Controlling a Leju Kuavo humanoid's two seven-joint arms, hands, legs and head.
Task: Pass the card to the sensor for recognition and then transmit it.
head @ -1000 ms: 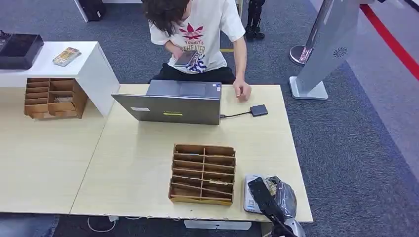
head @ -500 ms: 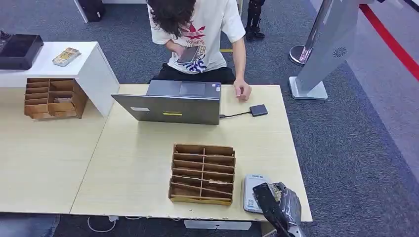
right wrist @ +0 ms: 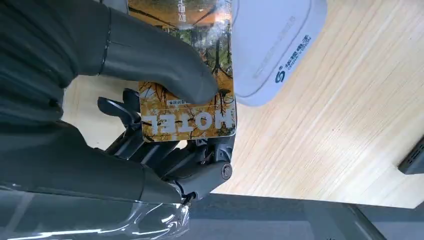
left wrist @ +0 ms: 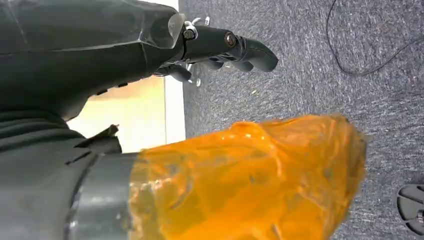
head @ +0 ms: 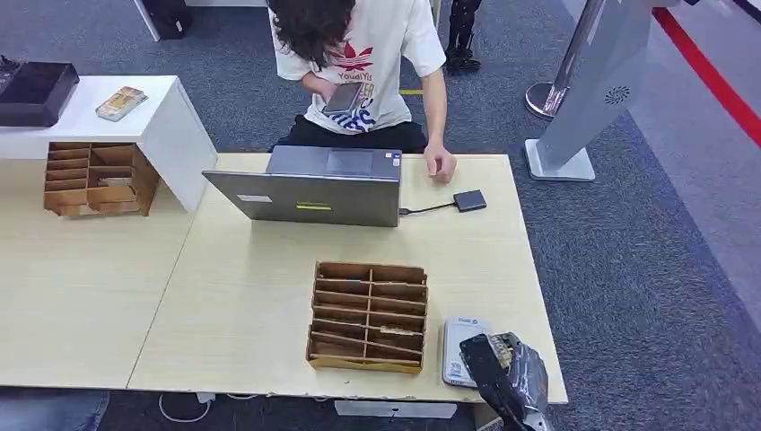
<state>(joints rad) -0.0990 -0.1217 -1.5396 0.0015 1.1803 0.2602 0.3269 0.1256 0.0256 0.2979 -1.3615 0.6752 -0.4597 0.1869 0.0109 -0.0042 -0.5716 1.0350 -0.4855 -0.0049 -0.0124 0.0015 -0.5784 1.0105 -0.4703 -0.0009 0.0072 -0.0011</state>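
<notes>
Tabletop (head: pixel 242 305): light wood, person (head: pixel 368 54) seated at far edge, one hand resting on it next to the laptop (head: pixel 310 187). Small dark adapter (head: pixel 469 199) cabled to the laptop's right side. Wooden slotted organizer (head: pixel 369 316) sits mid-tabletop near the front edge; a second organizer (head: pixel 94 178) sits far left, beside the white stand (head: pixel 144 117).

Sensor (head: pixel 459 346): white flat reader, just right of the central organizer, near the front right corner.

Right hand (head: pixel 504 368): over the sensor's near end, holding the card (right wrist: pixel 187 107). Thumb pressed on the printed face, dark fingers (right wrist: pixel 150 150) underneath. Card edge overlaps the sensor (right wrist: pixel 272 45).

Left hand (left wrist: pixel 220 47): fingers curled, nothing in them, over grey carpet.
</notes>
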